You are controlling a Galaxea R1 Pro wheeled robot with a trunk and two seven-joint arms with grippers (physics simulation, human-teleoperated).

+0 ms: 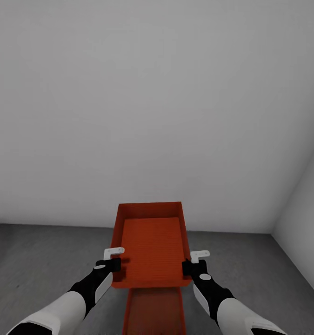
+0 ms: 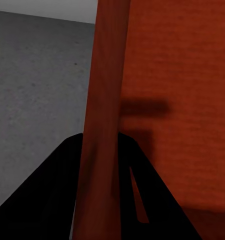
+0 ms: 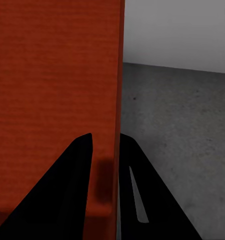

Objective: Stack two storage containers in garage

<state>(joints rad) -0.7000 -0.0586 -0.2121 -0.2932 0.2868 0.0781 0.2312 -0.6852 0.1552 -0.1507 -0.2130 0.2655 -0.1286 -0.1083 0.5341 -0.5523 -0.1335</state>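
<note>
I hold one orange-red storage container [image 1: 152,244] in the air in front of me, open side up and empty. My left gripper [image 1: 114,266] is shut on its left wall and my right gripper [image 1: 190,268] is shut on its right wall. The left wrist view has that wall [image 2: 105,100] pinched by the left gripper [image 2: 100,142]. In the right wrist view the right gripper [image 3: 106,140] clamps the other wall [image 3: 110,75]. Directly below the held bin lies the second storage container [image 1: 153,309] on the dark grey garage floor [image 1: 36,256]; its far part is hidden by the held one.
A plain white wall [image 1: 152,93] stands straight ahead. A second white wall [image 1: 308,209] meets it in a corner at the right. Grey concrete spreads to both sides of the bins.
</note>
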